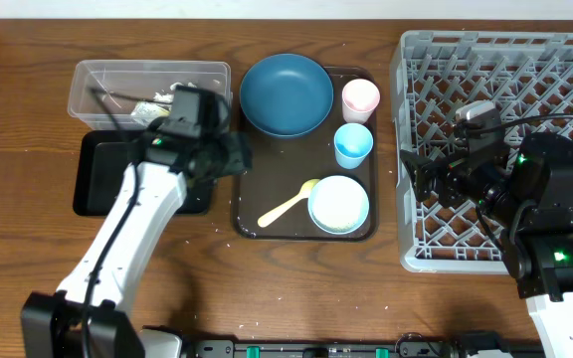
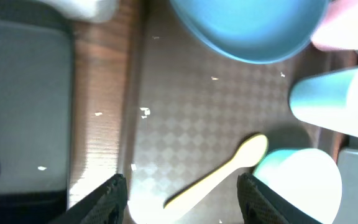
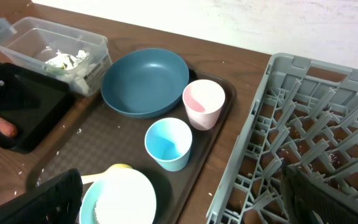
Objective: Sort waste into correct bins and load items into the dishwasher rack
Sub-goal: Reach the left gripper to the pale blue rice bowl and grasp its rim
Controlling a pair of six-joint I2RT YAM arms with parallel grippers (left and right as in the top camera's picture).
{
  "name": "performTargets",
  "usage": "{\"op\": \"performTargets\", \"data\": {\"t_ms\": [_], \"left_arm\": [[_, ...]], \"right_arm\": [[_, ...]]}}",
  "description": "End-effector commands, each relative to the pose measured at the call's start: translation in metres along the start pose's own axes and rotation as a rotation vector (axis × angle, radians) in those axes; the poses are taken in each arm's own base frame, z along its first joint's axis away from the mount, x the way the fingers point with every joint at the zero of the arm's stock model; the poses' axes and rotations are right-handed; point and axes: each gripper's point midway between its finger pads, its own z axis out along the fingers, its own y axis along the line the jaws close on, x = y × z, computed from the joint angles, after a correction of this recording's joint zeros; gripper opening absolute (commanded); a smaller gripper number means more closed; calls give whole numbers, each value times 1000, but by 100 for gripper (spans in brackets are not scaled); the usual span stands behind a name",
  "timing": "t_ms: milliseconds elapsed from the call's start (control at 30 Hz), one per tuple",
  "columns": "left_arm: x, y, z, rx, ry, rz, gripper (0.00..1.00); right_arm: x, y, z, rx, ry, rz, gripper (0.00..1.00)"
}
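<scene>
**A:** What can go wrong here, starting from the biggest thing?

**B:** The dishwasher rack (image 1: pixel 495 40) stands at the right, and I see no dish in it. The right gripper (image 3: pixel 182 193) hangs over its near edge, fingers wide apart and empty. If it reaches low toward the brown serving tray (image 1: pixel 267 214), the arm may catch on the rack's rim.

**A:** And the dishes?

**B:** All are on that tray. The dark blue bowl (image 1: pixel 286 94) is wide and shallow, so a pinch on its rim can slip. The white bowl (image 1: pixel 339 204) sits at the front. The pink cup (image 1: pixel 360 98) and the light blue cup (image 1: pixel 353 145) stand near each other, so taking one may knock over the other.

**A:** The left side?

**B:** The left gripper (image 2: pixel 182 199) hovers above the left edge of the brown tray, fingers partly apart and holding nothing. The spoon lies flat against the white bowl, so the fingers may only push it.

**A:** The waste?

**B:** The paper wrappers (image 3: pixel 64 59) are in the clear tub (image 1: pixel 147 68) and the carrot piece (image 3: pixel 0 123) in the black tray (image 1: pixel 95 184). The rice grains (image 2: pixel 145 112) are scattered and probably too small to pinch.
</scene>
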Motion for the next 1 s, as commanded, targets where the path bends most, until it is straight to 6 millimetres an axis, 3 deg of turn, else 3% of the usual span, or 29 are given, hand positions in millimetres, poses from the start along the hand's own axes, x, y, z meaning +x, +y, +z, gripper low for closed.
{"op": "performTargets", "data": {"t_ms": [0, 100, 200, 467, 967], "left_arm": [[-22, -22, -8, -15, -27, 107, 59], [-17, -40, -3, -29, 54, 190, 60], [0, -53, 11, -42, 149, 266, 59], [47, -68, 35, -27, 329, 313, 60], [96, -118, 61, 21, 382, 491, 59]], "right_arm": [[-9, -2, -5, 6, -24, 17, 99], [-9, -2, -5, 6, -24, 17, 99], [-9, -2, -5, 6, -23, 21, 99], [-7, -2, -4, 6, -14, 28, 99], [-7, -2, -4, 6, -14, 27, 99]]}}
